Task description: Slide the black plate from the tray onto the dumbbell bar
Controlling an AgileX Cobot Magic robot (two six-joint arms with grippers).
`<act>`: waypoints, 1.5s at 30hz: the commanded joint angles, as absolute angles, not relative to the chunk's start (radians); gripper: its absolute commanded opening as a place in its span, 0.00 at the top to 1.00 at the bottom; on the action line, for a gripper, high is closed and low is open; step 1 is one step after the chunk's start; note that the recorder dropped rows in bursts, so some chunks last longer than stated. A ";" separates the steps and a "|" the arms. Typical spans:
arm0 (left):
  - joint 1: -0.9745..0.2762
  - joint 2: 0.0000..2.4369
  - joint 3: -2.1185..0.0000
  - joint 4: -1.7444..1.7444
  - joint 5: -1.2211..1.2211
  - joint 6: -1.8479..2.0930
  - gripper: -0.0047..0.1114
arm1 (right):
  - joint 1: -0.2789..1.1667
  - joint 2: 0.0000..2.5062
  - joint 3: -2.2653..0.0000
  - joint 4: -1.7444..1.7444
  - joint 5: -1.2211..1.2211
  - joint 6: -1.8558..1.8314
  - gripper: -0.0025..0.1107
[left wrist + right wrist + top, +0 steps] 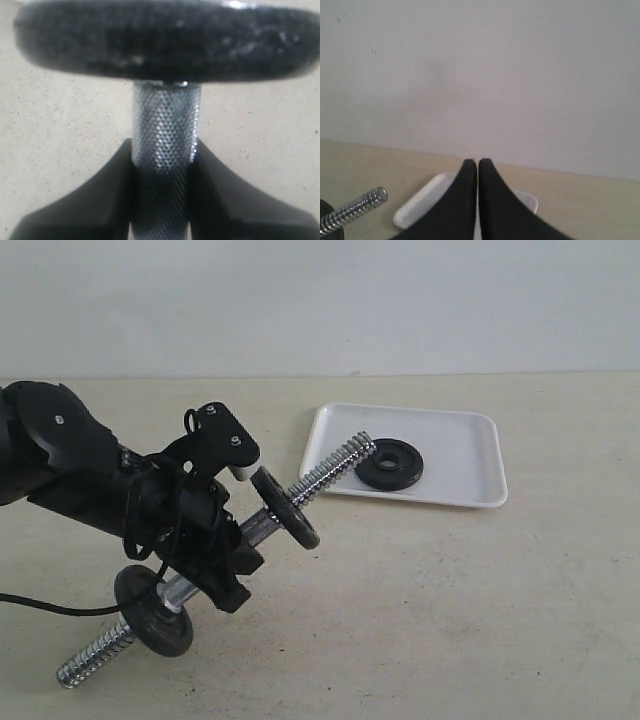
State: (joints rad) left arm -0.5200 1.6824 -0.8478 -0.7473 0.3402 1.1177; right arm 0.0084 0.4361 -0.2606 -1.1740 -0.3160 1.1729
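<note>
The black plate [390, 464] lies flat in the white tray [460, 455] at the back right. My left gripper [228, 552] is shut on the knurled middle of the dumbbell bar [330, 474] and holds it tilted above the table, one threaded end reaching over the tray's near-left rim beside the plate. Two matching black discs [285, 508] [153, 611] sit on the bar on either side of my grip. The left wrist view shows the bar [165, 135] between the fingers and a disc [165, 37] close ahead. My right gripper [478, 163] is shut and empty, high over the table; the bar's tip [362, 204] shows nearby.
The beige table [450, 610] runs back to a pale wall [320, 300]. A black cable [40, 607] trails off the left arm at the table's left edge. The right arm is out of the exterior view.
</note>
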 commanded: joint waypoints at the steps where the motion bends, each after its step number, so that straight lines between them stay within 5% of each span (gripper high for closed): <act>1: -0.521 1.629 -0.878 -0.815 0.244 1.114 0.92 | 0.009 0.685 -0.424 -1.420 -0.367 1.346 0.98; 10: -0.521 1.613 -0.878 -0.824 0.141 1.114 0.92 | 0.009 1.170 -0.809 -1.744 -0.483 1.717 0.98; 13: -0.521 1.607 -0.878 -0.824 0.126 1.114 0.92 | 0.009 1.268 -0.893 -1.744 -0.574 1.713 0.90; 16: -0.509 1.599 -0.878 -0.824 0.127 1.114 0.92 | 0.009 1.349 -0.961 -1.744 -0.656 1.750 0.59; 19: -0.485 1.597 -0.878 -0.824 0.126 1.102 0.92 | 0.009 1.418 -0.994 -1.744 -0.672 1.910 0.04; 27: -0.422 1.541 -0.878 -0.824 0.132 1.062 0.92 | 0.009 1.477 -1.028 -1.635 -0.696 1.986 0.31; 36: -0.406 1.512 -0.878 -0.824 0.151 1.062 0.92 | 0.047 1.477 -1.085 -1.744 -0.670 2.064 0.83; 45: -0.406 1.512 -0.878 -0.824 0.159 1.066 0.92 | 0.325 1.479 -1.090 -1.744 0.018 2.088 0.85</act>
State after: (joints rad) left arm -0.4080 1.5731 -0.8439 -0.7799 0.2556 1.0660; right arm 0.2743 1.4797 -1.0837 -1.7472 -0.1824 2.0747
